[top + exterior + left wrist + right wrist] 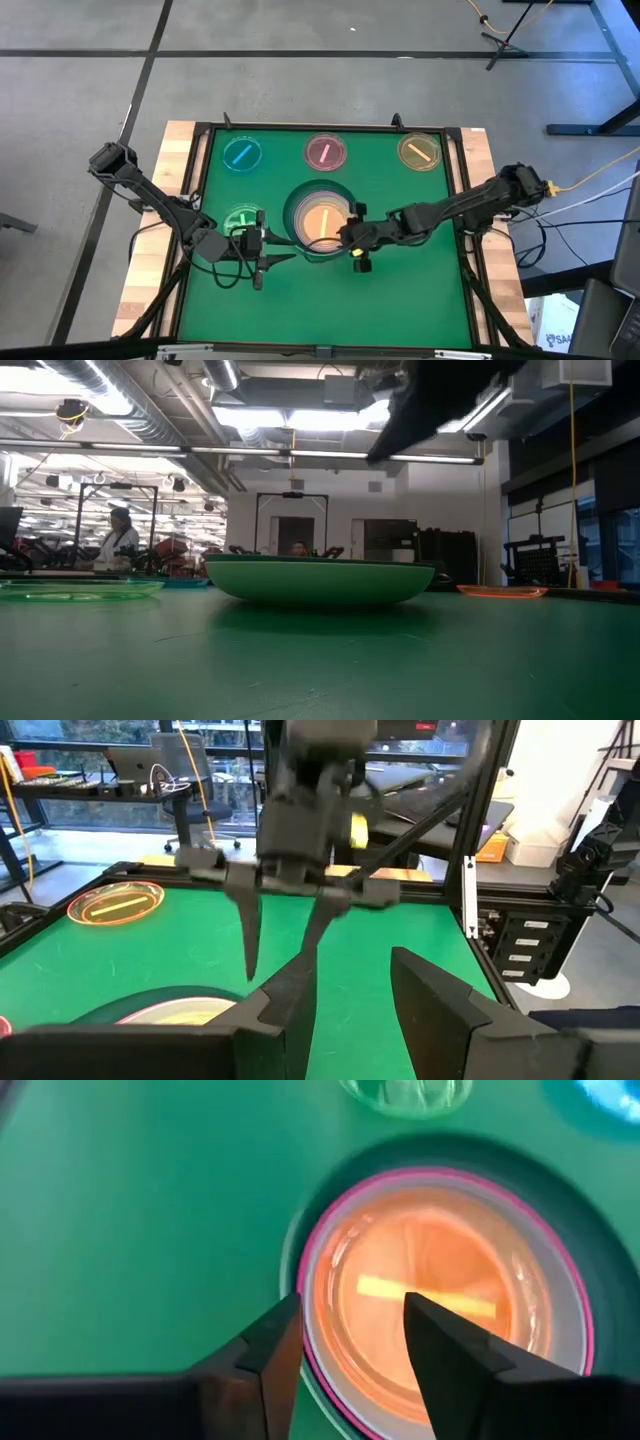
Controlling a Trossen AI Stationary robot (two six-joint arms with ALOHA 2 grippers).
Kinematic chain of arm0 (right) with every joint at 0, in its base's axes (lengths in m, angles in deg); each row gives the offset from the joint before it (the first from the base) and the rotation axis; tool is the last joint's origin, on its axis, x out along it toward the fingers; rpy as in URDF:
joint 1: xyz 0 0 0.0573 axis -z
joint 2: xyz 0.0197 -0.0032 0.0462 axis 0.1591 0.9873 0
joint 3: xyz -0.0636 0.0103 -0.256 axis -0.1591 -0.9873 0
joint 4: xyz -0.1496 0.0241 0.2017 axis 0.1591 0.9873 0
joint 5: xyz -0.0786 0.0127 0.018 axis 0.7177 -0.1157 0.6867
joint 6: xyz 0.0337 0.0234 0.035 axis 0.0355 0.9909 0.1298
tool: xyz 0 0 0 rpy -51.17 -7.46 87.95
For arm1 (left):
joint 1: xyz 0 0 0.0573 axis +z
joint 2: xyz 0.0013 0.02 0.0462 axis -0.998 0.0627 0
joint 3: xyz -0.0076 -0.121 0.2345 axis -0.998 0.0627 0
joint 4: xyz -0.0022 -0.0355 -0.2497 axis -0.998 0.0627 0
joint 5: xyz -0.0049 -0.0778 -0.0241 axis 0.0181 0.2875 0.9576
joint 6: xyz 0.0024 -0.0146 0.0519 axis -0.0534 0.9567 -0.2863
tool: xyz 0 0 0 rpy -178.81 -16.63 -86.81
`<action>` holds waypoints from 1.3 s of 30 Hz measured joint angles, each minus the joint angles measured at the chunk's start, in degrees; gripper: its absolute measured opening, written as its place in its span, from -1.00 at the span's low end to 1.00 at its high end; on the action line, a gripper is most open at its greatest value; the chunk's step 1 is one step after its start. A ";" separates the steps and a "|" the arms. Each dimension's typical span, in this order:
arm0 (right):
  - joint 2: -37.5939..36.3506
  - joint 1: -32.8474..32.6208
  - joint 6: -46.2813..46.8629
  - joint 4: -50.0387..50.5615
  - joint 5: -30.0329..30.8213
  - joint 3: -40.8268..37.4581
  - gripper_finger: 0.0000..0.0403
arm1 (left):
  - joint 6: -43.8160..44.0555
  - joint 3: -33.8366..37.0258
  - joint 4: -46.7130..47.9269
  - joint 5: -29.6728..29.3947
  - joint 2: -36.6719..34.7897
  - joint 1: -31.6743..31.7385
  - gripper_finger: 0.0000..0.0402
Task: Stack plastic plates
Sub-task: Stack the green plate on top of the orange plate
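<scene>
In the middle of the green mat stands a stack of plastic plates (322, 220): a dark green large one at the bottom, a pale one and a pink-rimmed one (575, 1310) in it, and a small orange translucent plate (440, 1295) on top. My right gripper (350, 1325) hovers open above the stack's right rim, pointing down at a slant, with nothing between its fingers. My left gripper (350, 995) waits open at the stack's left, near a small green plate (243, 220) lying flat. Small blue (241, 154), pink (326, 152) and amber (419, 151) plates lie along the far side.
A black frame (455, 180) borders the mat, with wooden table edges outside it. The two grippers (350, 232) (280, 250) stand close on either side of the stack. Bare mat lies toward the near edge (320, 310). A person sits far off in the room (120, 535).
</scene>
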 joint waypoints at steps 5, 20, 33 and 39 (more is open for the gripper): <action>-3.68 -4.08 -1.00 0.34 -0.46 -0.21 -0.17 | 0.58 0.00 1.91 1.77 0.00 -0.13 -0.39; -17.36 -26.06 2.71 -16.27 15.11 -20.91 -0.29 | 3.19 -12.10 15.63 2.90 10.54 0.98 -0.39; -23.18 -28.00 2.62 -34.45 15.69 -34.95 -0.31 | 43.53 -23.29 61.31 8.97 17.57 0.31 -0.39; -21.96 -27.96 2.41 -34.83 18.26 -35.41 -0.31 | 56.59 -17.23 67.95 15.22 17.55 0.33 -0.39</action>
